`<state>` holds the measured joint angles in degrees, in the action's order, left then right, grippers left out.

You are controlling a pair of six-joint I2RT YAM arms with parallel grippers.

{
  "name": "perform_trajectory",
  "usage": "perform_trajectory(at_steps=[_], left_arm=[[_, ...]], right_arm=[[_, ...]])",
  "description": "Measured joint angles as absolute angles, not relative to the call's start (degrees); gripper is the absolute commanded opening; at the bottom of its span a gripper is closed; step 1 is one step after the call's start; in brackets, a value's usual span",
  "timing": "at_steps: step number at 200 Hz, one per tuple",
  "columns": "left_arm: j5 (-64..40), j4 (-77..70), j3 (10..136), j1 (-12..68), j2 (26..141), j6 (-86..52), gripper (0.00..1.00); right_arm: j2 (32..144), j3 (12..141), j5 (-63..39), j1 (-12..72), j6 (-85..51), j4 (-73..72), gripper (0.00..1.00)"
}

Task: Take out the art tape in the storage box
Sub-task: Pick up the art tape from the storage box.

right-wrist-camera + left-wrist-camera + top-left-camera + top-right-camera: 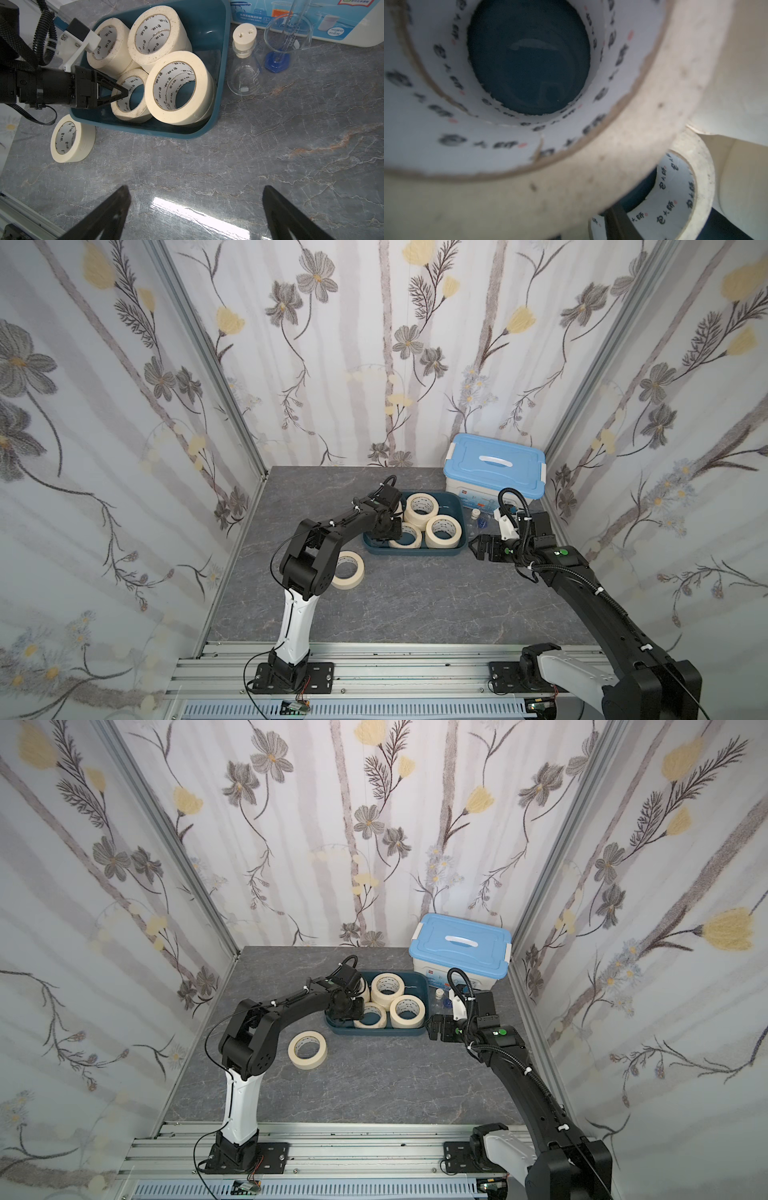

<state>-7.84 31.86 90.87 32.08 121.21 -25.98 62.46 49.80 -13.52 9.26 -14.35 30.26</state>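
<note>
Right gripper [196, 188] was held wide open, empty. Art tape [407, 1024] printed 包大師 was stacked in the storage box [415, 986], one roll [309, 1064] at its eight o'clock. Left gripper [126, 93]: hold could not be judged.

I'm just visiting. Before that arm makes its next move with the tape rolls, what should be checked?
1. Left end effector at a low roll inside the teal tray: ok.
2. Its grip on that roll: cannot tell.
3. Room around that roll: not ok, a taller stack crowds it.
4. Bare table beside the roll already out: ok.
5. Right end effector open, apart from the tray: ok.
</note>
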Motion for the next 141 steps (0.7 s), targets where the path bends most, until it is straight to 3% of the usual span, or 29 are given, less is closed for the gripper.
perform_trajectory(at_steps=[65,141], left_arm=[[-7.7,32.1,90.8,32.2,121.2,-26.6,0.18],[-7.7,32.2,90.8,32.2,121.1,-26.7,0.13]], right_arm=[[62.5,49.4,-13.5,9.3,-14.4,30.4,1.00],[62.3,49.1,-13.3,9.4,-14.5,30.4,1.00]])
